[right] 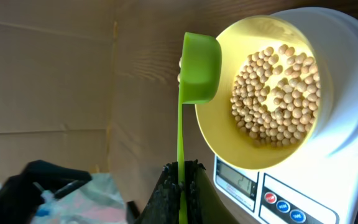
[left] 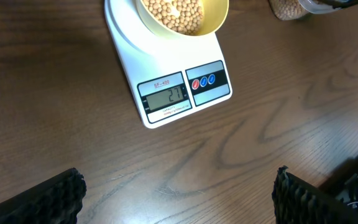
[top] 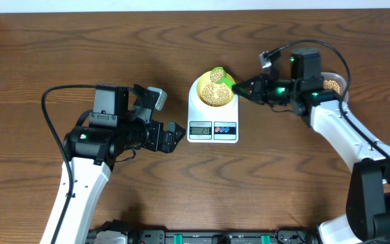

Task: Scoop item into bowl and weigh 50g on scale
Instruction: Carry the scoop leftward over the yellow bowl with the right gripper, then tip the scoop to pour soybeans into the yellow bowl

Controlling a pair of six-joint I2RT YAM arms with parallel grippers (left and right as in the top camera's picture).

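Wooden table (top: pixel 46 54), right gripper (right: pixel 180 182) clamped on green scoop (right: pixel 199 68) beside bowl (right: pixel 224 140), left gripper (left: pixel 179 190) spread wide

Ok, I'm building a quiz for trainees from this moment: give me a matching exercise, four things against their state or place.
Things:
1 bowl
2 scoop
3 left gripper
4 right gripper

States or places:
A open, holding nothing
B green, at the bowl's rim
C shut on the scoop
D on the scale, with beans inside

Pairs: 1-D, 2-B, 3-A, 4-C
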